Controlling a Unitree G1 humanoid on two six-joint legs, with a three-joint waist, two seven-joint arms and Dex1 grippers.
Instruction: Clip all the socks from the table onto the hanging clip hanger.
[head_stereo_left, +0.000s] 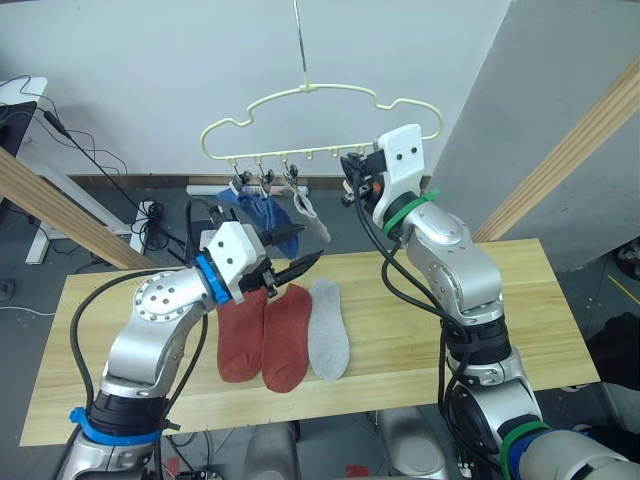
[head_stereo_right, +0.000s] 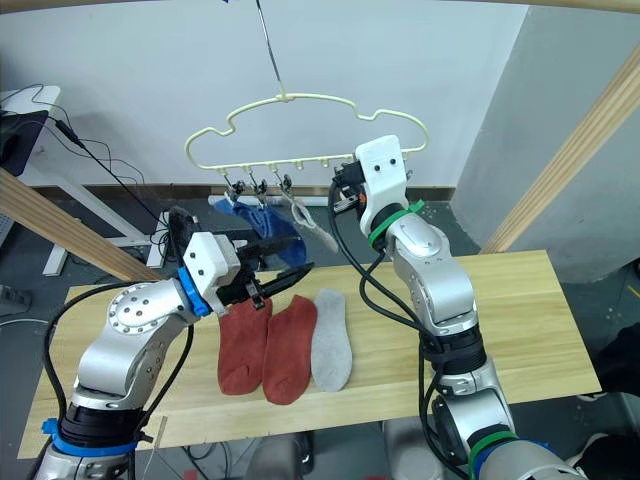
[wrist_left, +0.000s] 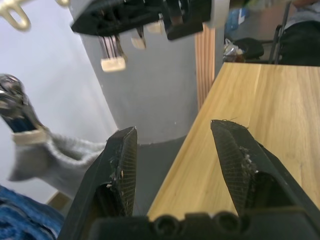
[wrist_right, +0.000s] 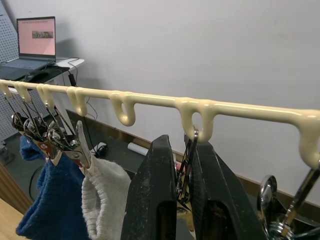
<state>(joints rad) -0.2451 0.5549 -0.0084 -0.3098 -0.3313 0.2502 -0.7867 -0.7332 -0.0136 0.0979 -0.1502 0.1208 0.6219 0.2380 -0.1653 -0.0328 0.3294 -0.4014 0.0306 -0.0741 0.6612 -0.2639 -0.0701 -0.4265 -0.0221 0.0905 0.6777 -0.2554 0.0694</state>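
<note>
The cream clip hanger (head_stereo_left: 320, 95) hangs on its hook above the table's (head_stereo_left: 500, 300) far edge. Two blue socks (head_stereo_left: 262, 212) and a light grey sock (head_stereo_left: 312, 218) hang from its left clips. On the table lie two rust-red socks (head_stereo_left: 242, 335) side by side, with a grey sock (head_stereo_left: 328, 340) to their right. My left gripper (head_stereo_left: 305, 247) is open and holds nothing, hovering above the red socks just below the hanging ones. My right gripper (wrist_right: 182, 145) is raised to the hanger's bar, shut on a metal clip (wrist_right: 186, 167) right of the hung grey sock (wrist_right: 105, 195).
Thick wooden beams slant at the left (head_stereo_left: 50, 205) and right (head_stereo_left: 570, 150) of the table. Another bare clip (wrist_right: 272, 200) hangs beside the pinched one. A laptop (wrist_right: 36, 42) stands on a desk at the far left, with cables on the floor behind.
</note>
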